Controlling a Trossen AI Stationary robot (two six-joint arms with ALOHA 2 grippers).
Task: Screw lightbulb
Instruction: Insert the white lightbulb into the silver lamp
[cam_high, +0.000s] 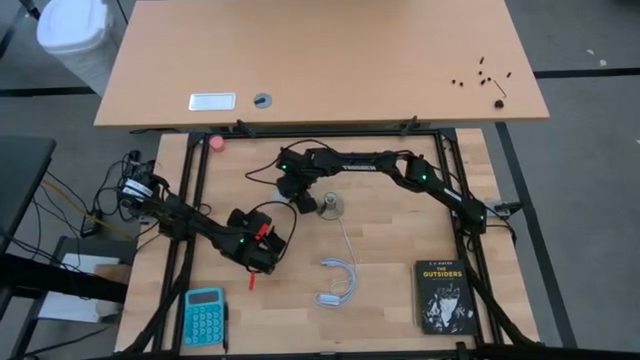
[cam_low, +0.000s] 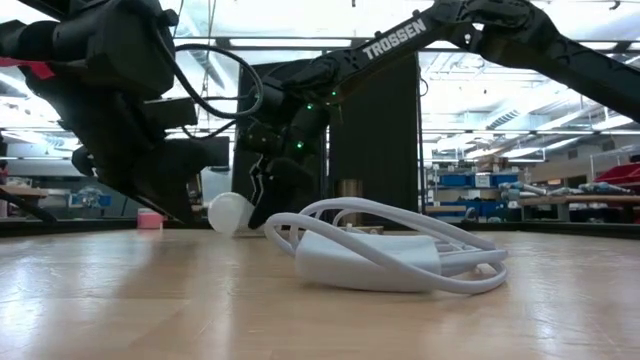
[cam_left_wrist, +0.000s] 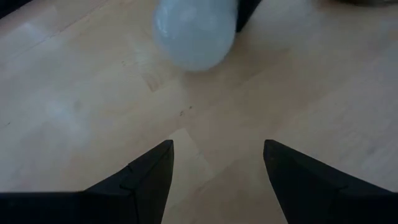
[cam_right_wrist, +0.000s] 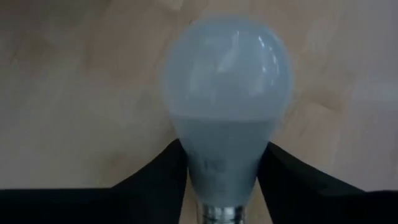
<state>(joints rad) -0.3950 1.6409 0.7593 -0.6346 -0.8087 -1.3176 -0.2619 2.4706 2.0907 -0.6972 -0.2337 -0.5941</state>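
High view. Right claw (cam_high: 297, 203) sits near the middle of the table (cam_high: 390, 300), reaching in from the right edge; the lightbulb is hidden beneath it here. Just beside it stands the socket (cam_high: 329, 206), a round metallic disc with a white cord (cam_high: 345, 240) running toward the near edge and ending in a coiled switch piece (cam_high: 338, 283). Left claw (cam_high: 262, 252) waits closer to the left edge. Also listed: blue calculator (cam_high: 205, 316) at the near-left corner, dark book (cam_high: 444, 296) at the near-right corner, small pink object (cam_high: 216, 143) by the far-left corner.

Low view. Lightbulb (cam_low: 230, 213) lies on its side on the table, globe pointing away from the right claw (cam_low: 268, 205), which is closing on its narrow end. The coiled cord (cam_low: 390, 252) fills the foreground.

Left wrist view. Left claw (cam_left_wrist: 214, 163) stands wide and empty above bare wood; the bulb's globe (cam_left_wrist: 194, 34) is ahead of it.

Right wrist view. Right claw (cam_right_wrist: 221, 163) is closing on the lightbulb (cam_right_wrist: 225, 99) at the tapered neck, just above the screw base.

Risks, as judged: the grip would sit on a smooth taper, so the bulb could slip or tilt when lifted; a tilted base would cross-thread or miss the socket. The socket is light and loose, and may turn or slide unless the left claw steadies it. The cord lies close to that approach.
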